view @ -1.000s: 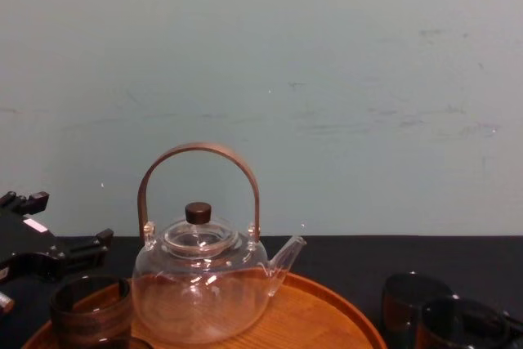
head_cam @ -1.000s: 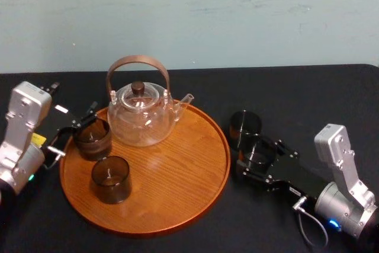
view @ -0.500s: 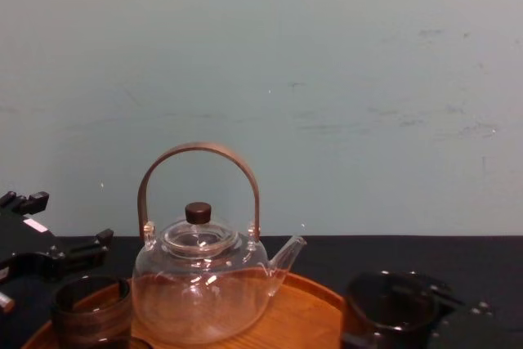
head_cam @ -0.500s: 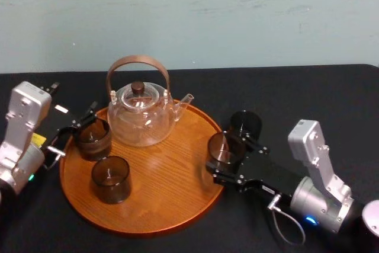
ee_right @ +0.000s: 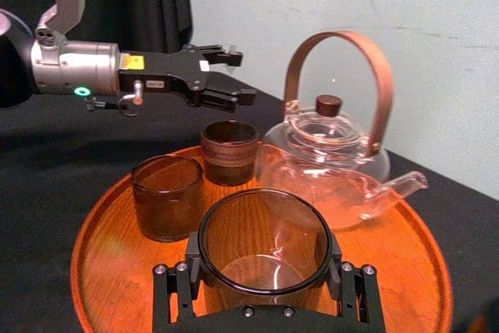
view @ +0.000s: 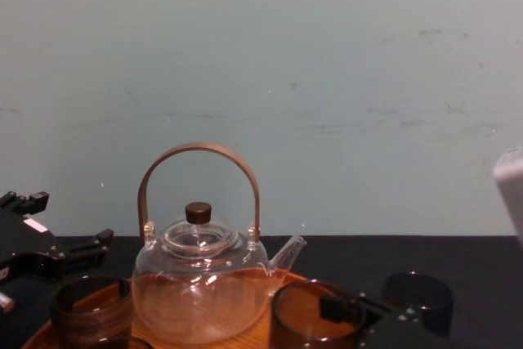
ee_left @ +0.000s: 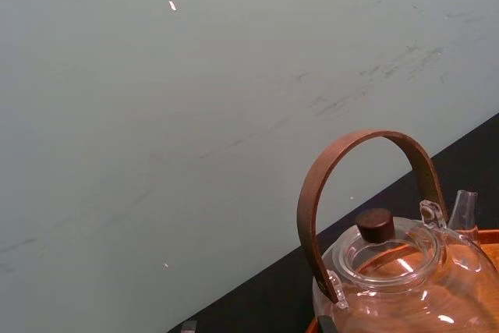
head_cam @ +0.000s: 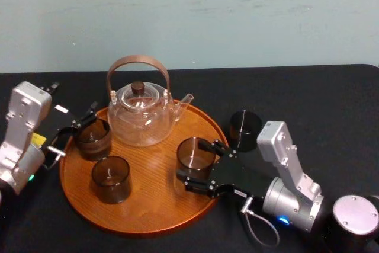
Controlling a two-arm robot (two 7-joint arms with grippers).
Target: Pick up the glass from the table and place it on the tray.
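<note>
My right gripper (head_cam: pixel 193 162) is shut on a smoky brown glass (head_cam: pixel 194 153) and holds it over the right part of the round wooden tray (head_cam: pixel 155 202). In the right wrist view the glass (ee_right: pixel 263 259) sits between the two fingers of the right gripper (ee_right: pixel 263 280), with tray wood (ee_right: pixel 409 271) beneath it. I cannot tell whether its base touches the wood. From the chest the held glass (view: pixel 315 326) shows low, right of the teapot. A second dark glass (head_cam: pixel 245 128) stands on the black table just right of the tray. My left gripper (head_cam: pixel 76 128) stands open at the tray's left edge.
A glass teapot (head_cam: pixel 141 117) with a brown hoop handle stands at the back of the tray. Two more glasses are on the tray: a ribbed one (head_cam: pixel 92 138) by the left gripper and a plain one (head_cam: pixel 111 179) in front of it. Bare wood lies between them and the held glass.
My right gripper has carried the glass leftward from the table beside the tray to over the tray's right part. The left arm has not moved.
</note>
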